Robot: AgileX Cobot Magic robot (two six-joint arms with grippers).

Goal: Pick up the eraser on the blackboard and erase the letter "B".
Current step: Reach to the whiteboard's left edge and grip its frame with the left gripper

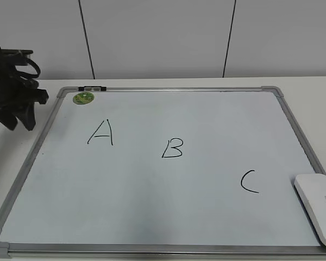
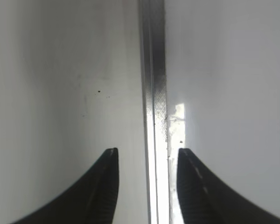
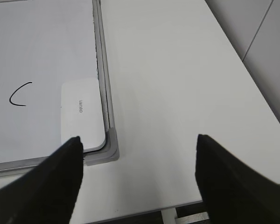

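Note:
The blackboard (image 1: 168, 185) is a white board in a silver-grey frame, lying flat on the table. The black letter B (image 1: 173, 148) is drawn near its middle. The white oblong eraser (image 1: 319, 207) lies at the board's front right corner; it also shows in the right wrist view (image 3: 81, 114). My right gripper (image 3: 137, 144) is open and empty, above the table just off that corner. My left gripper (image 2: 147, 154) is open and empty, straddling the board's left frame (image 2: 154, 93); in the exterior view it hangs at the far left (image 1: 19, 117).
A black letter A (image 1: 101, 132) and a black letter C (image 1: 249, 182) flank the B; the C also shows in the right wrist view (image 3: 19, 94). A round green sticker (image 1: 83, 98) sits at the board's back left. The table's right edge (image 3: 252, 88) is near.

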